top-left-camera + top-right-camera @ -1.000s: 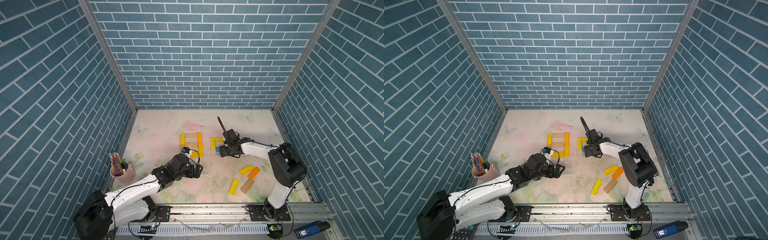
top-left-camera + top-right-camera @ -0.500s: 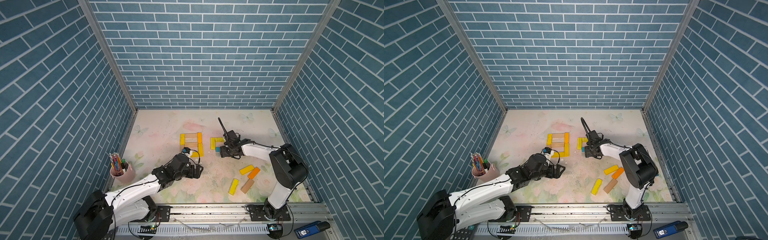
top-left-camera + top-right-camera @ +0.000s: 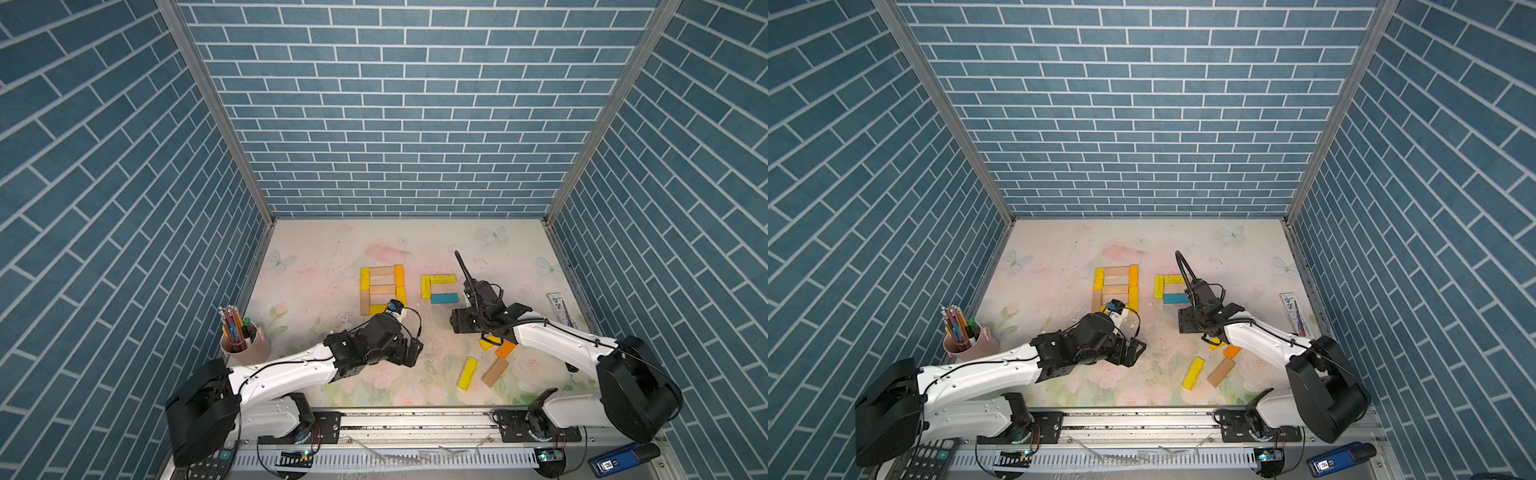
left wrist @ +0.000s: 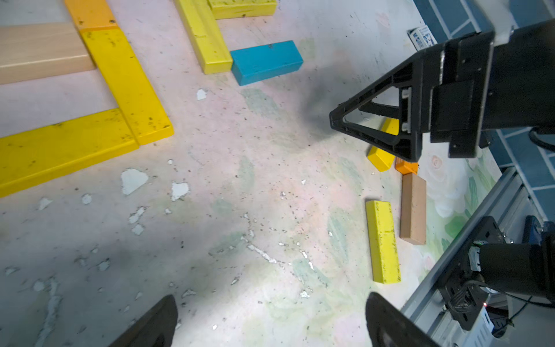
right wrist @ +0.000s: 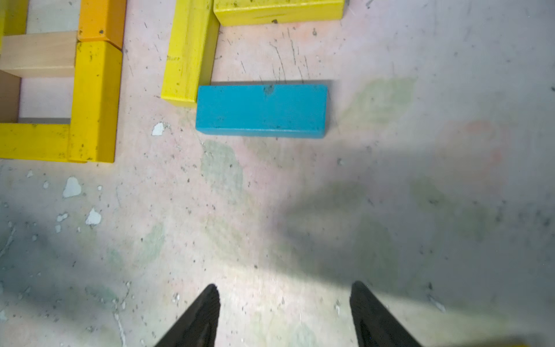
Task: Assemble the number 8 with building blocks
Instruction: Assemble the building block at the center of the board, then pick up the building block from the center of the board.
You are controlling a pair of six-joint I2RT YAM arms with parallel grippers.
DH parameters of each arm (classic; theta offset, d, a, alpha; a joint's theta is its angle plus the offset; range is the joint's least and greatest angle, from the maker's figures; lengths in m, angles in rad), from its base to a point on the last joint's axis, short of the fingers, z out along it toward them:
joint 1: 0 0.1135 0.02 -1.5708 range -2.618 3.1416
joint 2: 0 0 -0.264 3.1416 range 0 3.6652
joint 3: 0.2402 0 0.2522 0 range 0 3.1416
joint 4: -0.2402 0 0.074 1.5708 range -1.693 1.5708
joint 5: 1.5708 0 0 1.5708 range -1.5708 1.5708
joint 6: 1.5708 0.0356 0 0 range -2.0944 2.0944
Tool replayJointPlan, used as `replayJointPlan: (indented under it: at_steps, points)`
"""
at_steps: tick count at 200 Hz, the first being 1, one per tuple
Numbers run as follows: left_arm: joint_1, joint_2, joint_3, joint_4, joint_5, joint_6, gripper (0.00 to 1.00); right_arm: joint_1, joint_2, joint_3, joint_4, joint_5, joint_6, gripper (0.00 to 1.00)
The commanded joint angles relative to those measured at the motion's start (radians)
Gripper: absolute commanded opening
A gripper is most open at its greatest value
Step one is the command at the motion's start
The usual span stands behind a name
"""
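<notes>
Right hand empty, spread apart, teal block just above it in frame. Loose yellow block lower right in a top view, in front of that hand, long axis steeply diagonal; right arm nearer. Left hand wide apart, empty.

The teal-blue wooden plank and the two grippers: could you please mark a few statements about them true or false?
1. The flat teal-blue wooden plank lies beside the end of a yellow wooden plank. True.
2. The right gripper is clamped on it. False: its jaws stand open and empty, short of the plank.
3. The left gripper holds a tan plank. False: it is open and empty.
4. A loose yellow rectangular plank and a plain tan wooden plank lie side by side. True.
</notes>
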Motion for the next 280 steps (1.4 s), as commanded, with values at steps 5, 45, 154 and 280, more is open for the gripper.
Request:
replayJointPlan:
  at_steps: [5, 45, 154, 280]
  points:
    - [-0.083, 0.067, 0.062, -0.030, -0.095, -0.038, 0.96, 0.006, -0.111, -0.068, -0.023, -0.012, 0.077, 0.70]
    - [-0.207, 0.204, 0.183, -0.076, -0.187, -0.083, 0.90, 0.004, -0.267, -0.123, -0.102, -0.004, 0.084, 0.70]
    - [-0.338, 0.557, 0.446, -0.199, -0.225, -0.097, 0.69, 0.004, -0.680, -0.212, -0.385, 0.085, 0.229, 0.71]
    - [-0.395, 0.779, 0.712, -0.410, -0.247, -0.129, 0.62, 0.004, -0.783, -0.227, -0.485, 0.160, 0.268, 0.73]
